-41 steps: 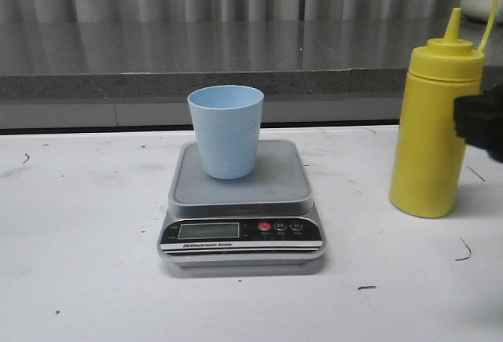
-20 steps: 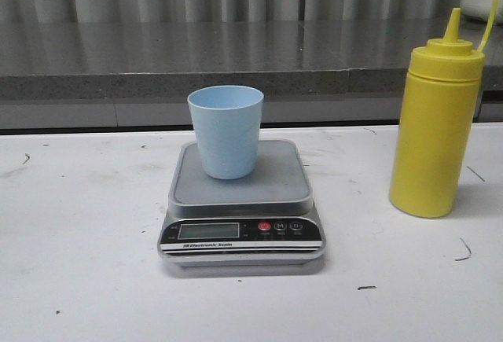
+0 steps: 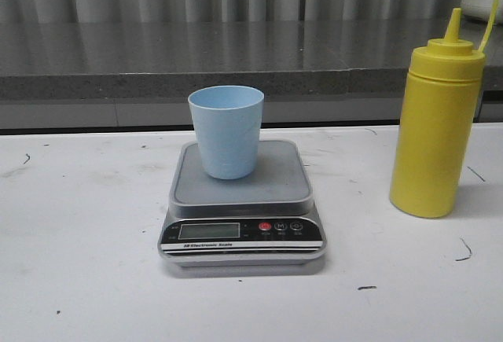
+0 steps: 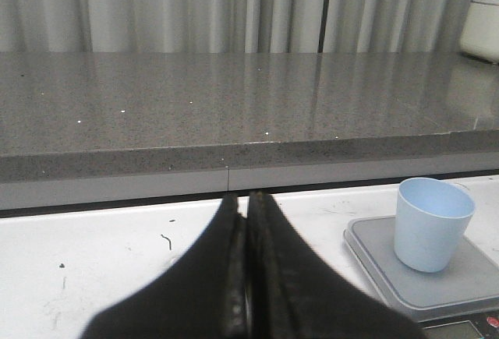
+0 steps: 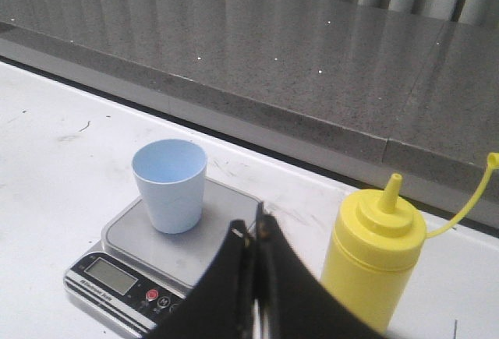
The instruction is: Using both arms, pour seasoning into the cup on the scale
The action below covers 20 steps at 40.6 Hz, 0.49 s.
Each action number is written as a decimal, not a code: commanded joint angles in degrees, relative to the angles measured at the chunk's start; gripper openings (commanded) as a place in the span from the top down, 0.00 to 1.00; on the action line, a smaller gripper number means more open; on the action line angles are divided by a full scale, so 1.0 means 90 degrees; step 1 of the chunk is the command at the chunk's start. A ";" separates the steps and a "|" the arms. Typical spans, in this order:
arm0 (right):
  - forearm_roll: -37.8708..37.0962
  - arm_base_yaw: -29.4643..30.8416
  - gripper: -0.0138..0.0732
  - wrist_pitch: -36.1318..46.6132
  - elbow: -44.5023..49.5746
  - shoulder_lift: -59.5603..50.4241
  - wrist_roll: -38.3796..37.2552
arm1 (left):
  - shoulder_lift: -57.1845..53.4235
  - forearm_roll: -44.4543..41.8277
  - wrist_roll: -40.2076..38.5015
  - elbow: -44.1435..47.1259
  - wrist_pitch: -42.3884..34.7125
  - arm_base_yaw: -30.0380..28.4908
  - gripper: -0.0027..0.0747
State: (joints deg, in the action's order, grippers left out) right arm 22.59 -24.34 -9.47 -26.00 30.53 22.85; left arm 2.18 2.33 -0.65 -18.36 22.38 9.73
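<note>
The cup [image 3: 226, 130] is seen upright on the scale [image 3: 241, 204]; the seasoning [image 3: 436, 122] stands at 3 o'clock, its tethered cap partly cropped. Left gripper [image 4: 247, 199] and right gripper [image 5: 256, 234] are pressed together, empty, unseen from the front.

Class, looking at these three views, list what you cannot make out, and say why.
- Scale display reading: too small and faint in the front view; cut off in the left wrist view.
- Seasoning base: cut off in the right wrist view.
- Cup contents: its rim hides the bottom, front view.
</note>
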 commanded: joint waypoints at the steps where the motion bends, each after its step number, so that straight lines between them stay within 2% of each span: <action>1: -0.0018 0.0036 0.97 0.0202 -0.0260 -0.0227 0.0093 | 0.0074 0.0069 -0.0065 -0.0154 -0.0509 -0.0017 0.99; 20: -0.0018 0.0036 0.97 0.0248 -0.0260 -0.0428 0.0093 | 0.0074 0.0069 -0.0065 -0.0154 -0.0509 -0.0017 0.99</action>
State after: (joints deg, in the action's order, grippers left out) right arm 22.49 -24.34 -11.33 -26.37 26.54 22.96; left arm 2.18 2.33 -0.65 -18.36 22.38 9.73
